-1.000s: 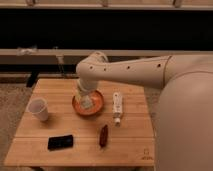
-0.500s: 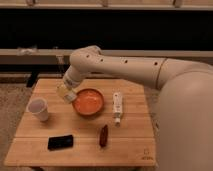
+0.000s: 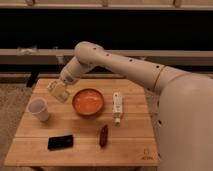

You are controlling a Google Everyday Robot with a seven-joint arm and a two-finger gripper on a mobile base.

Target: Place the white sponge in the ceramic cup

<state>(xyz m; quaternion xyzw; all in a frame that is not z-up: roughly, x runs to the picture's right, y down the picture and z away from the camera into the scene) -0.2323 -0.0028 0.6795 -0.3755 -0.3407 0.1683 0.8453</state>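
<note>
Hovering over wooden table (image 3: 131,144), jaws clamp white sponge (image 3: 59,91); dark wall (image 3: 125,30) behind.

Claw (image 3: 61,86) (left of bowl (image 3: 76,102)) mostly hidden behind white sponge (image 3: 58,92).

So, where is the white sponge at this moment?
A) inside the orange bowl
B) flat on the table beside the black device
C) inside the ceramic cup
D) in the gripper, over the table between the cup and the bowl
D: the gripper is shut on the white sponge, holding it between the ceramic cup and the orange bowl.
</note>
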